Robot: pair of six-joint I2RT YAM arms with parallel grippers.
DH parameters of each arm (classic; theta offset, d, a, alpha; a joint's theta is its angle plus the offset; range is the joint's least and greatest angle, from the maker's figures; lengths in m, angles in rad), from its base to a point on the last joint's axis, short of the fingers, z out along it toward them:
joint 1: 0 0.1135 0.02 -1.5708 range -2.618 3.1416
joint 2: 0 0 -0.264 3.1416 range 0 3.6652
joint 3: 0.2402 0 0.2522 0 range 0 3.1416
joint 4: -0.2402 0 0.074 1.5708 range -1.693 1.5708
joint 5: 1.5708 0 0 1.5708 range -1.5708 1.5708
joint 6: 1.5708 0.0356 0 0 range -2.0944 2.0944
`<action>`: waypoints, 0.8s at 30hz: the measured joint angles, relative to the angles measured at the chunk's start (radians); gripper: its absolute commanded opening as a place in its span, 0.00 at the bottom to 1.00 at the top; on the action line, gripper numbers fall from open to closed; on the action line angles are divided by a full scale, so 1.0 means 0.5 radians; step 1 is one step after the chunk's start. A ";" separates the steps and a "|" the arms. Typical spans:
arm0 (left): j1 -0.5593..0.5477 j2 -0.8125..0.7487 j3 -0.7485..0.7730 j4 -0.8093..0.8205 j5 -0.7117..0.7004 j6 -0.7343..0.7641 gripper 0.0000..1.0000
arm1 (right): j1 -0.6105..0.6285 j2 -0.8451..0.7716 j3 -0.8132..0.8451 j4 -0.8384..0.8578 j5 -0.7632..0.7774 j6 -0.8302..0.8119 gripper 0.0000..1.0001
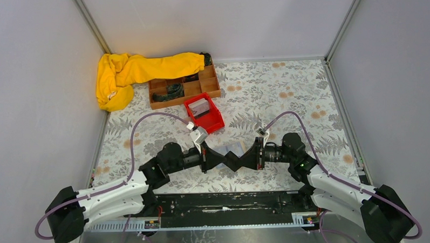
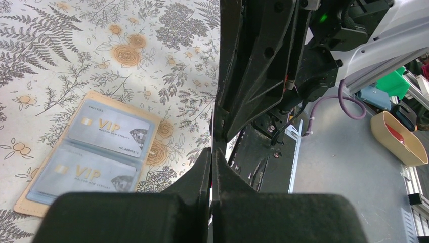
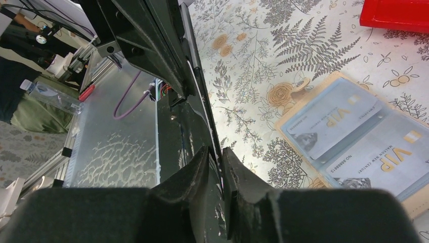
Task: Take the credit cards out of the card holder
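The card holder (image 2: 152, 136) lies open on the floral cloth, tan edge showing, with two grey VIP credit cards (image 2: 109, 130) (image 2: 86, 172) in its slots. The right wrist view shows the holder (image 3: 303, 104) and those cards (image 3: 336, 121) too. From above, the holder (image 1: 231, 149) is partly hidden by both grippers, which meet tip to tip over it. My left gripper (image 2: 212, 150) (image 1: 229, 162) is shut on a thin dark card (image 3: 202, 101) seen edge-on. My right gripper (image 3: 215, 150) (image 1: 239, 163) has its jaws slightly apart around that same card.
A red bin (image 1: 204, 114) (image 3: 399, 15) holding a greyish card stands just beyond the grippers. Behind it sit a brown wooden compartment tray (image 1: 184, 89) and a yellow cloth (image 1: 130, 73). Grey walls close in three sides.
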 measured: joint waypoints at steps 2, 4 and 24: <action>-0.001 0.018 0.000 0.012 0.002 0.000 0.00 | 0.000 0.000 0.000 0.007 0.001 0.000 0.25; -0.001 0.037 0.000 0.014 0.009 0.000 0.00 | 0.000 -0.001 0.000 0.029 -0.002 0.002 0.26; -0.001 0.104 0.000 0.027 -0.029 0.026 0.65 | -0.005 -0.005 0.000 0.116 -0.073 0.014 0.00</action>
